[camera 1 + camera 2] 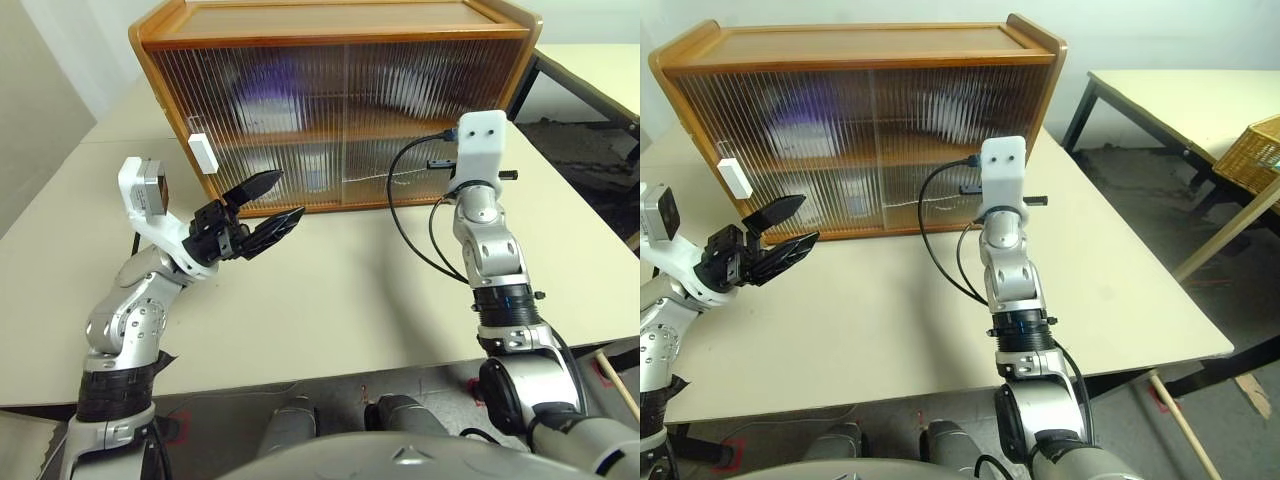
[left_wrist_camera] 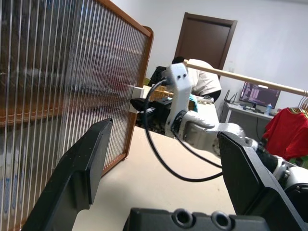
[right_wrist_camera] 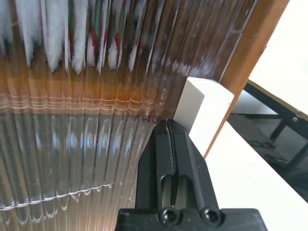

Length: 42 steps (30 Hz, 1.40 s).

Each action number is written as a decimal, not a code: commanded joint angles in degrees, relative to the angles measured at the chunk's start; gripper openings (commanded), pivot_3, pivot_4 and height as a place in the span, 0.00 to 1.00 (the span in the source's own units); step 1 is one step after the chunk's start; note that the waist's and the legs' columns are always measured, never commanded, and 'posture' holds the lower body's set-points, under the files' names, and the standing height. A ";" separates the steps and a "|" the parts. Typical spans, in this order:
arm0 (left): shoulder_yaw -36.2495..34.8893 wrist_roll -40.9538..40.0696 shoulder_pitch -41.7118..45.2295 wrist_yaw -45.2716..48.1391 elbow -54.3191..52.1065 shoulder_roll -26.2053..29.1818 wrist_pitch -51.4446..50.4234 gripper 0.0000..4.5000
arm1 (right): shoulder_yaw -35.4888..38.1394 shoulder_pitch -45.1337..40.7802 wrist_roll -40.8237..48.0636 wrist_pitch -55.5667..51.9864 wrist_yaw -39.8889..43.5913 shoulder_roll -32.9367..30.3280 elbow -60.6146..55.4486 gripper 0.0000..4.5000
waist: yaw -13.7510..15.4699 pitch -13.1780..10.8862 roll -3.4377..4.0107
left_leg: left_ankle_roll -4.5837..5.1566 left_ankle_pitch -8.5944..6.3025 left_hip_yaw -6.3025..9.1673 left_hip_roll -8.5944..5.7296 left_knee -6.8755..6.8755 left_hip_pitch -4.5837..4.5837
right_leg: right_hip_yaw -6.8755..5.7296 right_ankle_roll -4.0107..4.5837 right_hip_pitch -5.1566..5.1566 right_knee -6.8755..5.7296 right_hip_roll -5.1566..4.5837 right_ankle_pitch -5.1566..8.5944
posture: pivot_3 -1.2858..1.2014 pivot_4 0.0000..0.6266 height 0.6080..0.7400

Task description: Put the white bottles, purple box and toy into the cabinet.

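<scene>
The brown cabinet [image 1: 340, 30] stands on the table with both ribbed doors closed. Through the upper left pane a blurred purple box [image 1: 265, 90] shows. The toy [image 3: 86, 38] appears behind the pane as white streaks with red and green. Pale blurs on the lower shelf [image 1: 300, 165] may be the white bottles; I cannot tell. My left gripper [image 1: 288, 194] hangs open and empty in front of the cabinet's left half, just right of the left white handle [image 1: 202, 152]. My right gripper [image 3: 169, 124] is shut, its tips against the door beside the right white handle [image 3: 202, 113].
A black cable [image 1: 400, 200] loops from my right wrist over the beige table [image 1: 330, 300]. Right of the table stand a second table [image 1: 1180, 100], a wicker basket [image 1: 1260, 150] and a wooden stick [image 1: 1185, 430]. A person [image 2: 202, 79] sits in the background.
</scene>
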State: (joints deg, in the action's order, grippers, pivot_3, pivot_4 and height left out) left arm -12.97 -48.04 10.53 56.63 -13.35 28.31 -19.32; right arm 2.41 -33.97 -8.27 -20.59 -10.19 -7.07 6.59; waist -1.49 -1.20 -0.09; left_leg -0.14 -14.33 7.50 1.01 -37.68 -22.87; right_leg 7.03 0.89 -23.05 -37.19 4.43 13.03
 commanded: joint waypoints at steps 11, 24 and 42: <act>0.30 0.97 -0.15 0.44 0.96 -0.51 0.57 1.00 | -3.93 13.17 9.39 -3.82 23.88 -6.48 -18.24 0.78 | -0.26 0.06 -0.06 | 0.06 0.04 -0.03 -0.01 -0.10 0.10 | -0.01 -0.36 0.18 0.00 0.02 0.16 | 0.49 0.02 1.00; -3.78 7.63 -12.11 -11.32 2.35 -9.45 9.09 1.00 | 7.58 24.46 25.68 7.11 40.14 -10.24 -9.10 0.99 | -0.72 0.18 -0.05 | 0.04 0.08 -0.11 -0.25 -0.19 1.03 | 0.17 -0.39 1.12 0.01 -0.01 0.76 | 0.48 0.03 1.00; -5.02 31.04 -32.50 -32.85 7.61 -25.15 40.19 1.00 | 7.86 39.24 20.26 33.12 33.56 -4.81 -5.27 0.99 | -1.43 -0.22 -0.17 | -0.90 -0.57 0.11 -0.38 -0.03 1.03 | 0.18 -0.48 0.97 0.04 -0.09 1.27 | 0.49 0.08 1.00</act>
State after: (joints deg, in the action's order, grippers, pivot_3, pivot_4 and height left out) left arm -19.02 -18.85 -21.18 24.42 -4.82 3.57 19.61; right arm 10.14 4.40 12.71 11.40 24.26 -12.13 1.72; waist -2.92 -1.42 -0.26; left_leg -1.13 -15.01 7.63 0.62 -37.71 -21.80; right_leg 7.21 0.40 -22.13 -37.15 4.34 14.40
